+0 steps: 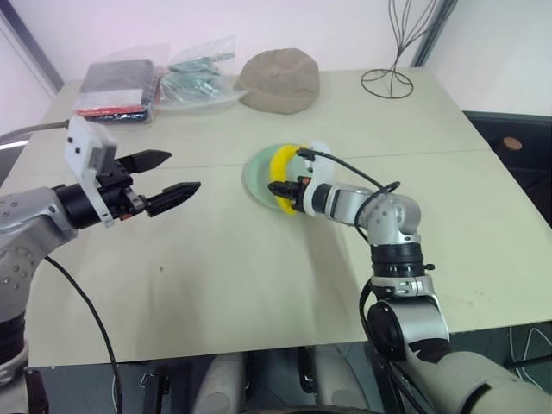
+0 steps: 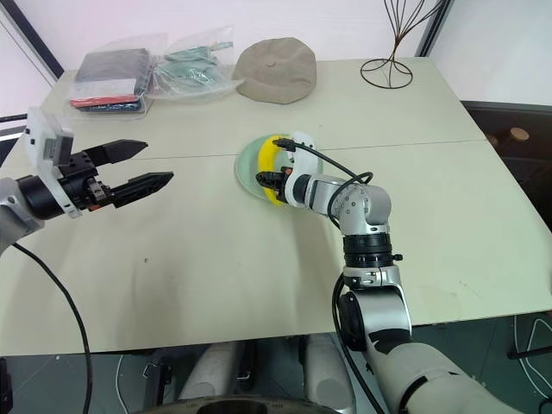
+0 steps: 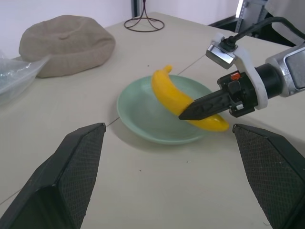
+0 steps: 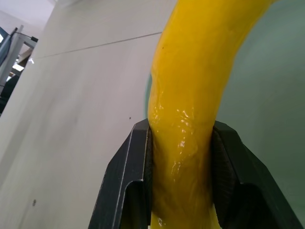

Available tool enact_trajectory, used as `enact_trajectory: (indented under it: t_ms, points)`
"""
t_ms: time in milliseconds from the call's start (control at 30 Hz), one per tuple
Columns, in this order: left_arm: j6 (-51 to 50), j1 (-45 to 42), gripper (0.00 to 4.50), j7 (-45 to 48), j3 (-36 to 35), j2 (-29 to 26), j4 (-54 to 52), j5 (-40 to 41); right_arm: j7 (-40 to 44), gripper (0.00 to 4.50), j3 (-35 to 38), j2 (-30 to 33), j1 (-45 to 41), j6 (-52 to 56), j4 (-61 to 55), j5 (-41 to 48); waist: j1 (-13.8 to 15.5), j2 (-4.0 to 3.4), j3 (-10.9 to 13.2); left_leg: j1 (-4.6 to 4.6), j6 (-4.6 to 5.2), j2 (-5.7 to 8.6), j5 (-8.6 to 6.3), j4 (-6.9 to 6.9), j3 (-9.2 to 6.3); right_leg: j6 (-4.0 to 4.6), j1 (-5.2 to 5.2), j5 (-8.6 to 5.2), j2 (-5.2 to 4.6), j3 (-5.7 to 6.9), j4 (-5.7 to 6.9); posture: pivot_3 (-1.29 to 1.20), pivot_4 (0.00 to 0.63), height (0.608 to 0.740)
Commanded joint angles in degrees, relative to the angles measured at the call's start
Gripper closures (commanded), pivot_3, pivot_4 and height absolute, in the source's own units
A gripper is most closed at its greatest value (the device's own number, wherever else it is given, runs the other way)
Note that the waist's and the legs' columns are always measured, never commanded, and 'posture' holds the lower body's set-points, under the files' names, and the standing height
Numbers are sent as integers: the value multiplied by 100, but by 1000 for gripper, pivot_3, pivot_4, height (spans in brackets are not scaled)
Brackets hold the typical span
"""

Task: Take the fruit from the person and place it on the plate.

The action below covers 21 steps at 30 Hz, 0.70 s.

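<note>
While the right gripper (image 3: pixel 202 108) is clamped on the banana (image 3: pixel 177 98), its two black fingers (image 4: pixel 127 181) press the fruit's flanks from either side, gripping it near one end, and the rest of the yellow body curves away past the fingertips. The banana is over the plate (image 3: pixel 143 121), low over the dish; whether it rests on the surface cannot be told. Its long axis runs across the plate from the near rim toward the far one, the held end closest to the robot and the free tip aimed toward the cap (image 1: pixel 279 79) at the back of the table (image 1: pixel 216 285). The left gripper (image 1: pixel 166 183) hangs well apart to the left above bare tabletop, its fingers spread wide with nothing between them, pointing toward the plate.
</note>
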State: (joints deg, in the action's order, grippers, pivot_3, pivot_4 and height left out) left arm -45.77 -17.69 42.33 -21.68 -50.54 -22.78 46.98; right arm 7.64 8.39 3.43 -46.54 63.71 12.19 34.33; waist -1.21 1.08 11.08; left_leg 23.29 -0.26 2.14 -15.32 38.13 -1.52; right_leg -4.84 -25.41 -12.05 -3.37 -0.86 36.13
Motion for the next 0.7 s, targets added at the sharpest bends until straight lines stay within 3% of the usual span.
enact_trajectory:
  t_ms: [33, 367, 467, 600, 700]
  points:
    - [37, -36, 0, -26, -161, -38, -165, 94, 147, 3290, 31, -3, -235, -280, 165, -103, -1, 0, 0, 0, 0, 0, 0, 0, 0, 0, 0, 0, 0, 0, 0, 0, 150, 740]
    - [64, -31, 0, -104, -151, 32, -211, 105, 450, 3290, 92, 120, -624, -872, 956, -425, -2, 0, 0, 0, 0, 0, 0, 0, 0, 0, 0, 0, 0, 0, -1, 0, 150, 740]
    - [65, -51, 0, -120, -140, 49, -218, 101, 518, 2194, 120, 148, -753, -1003, 1147, -477, -2, 0, 0, 0, 0, 0, 0, 0, 0, 0, 0, 0, 0, 0, -1, 0, 150, 740]
    - [86, -60, 0, -118, -126, 66, -210, 87, 575, 156, 157, 175, -870, -1096, 1294, -506, -1, 0, 0, 0, 0, 0, 0, -1, 0, 0, 0, 0, -2, 0, -1, 0, 150, 740]
    - [89, -87, 0, -118, -107, 80, -199, 82, 568, 23, 188, 199, -924, -1044, 1285, -497, -2, -1, 0, 0, 0, 0, 0, -1, 0, 0, 0, 0, -4, -1, -1, 0, 150, 740]
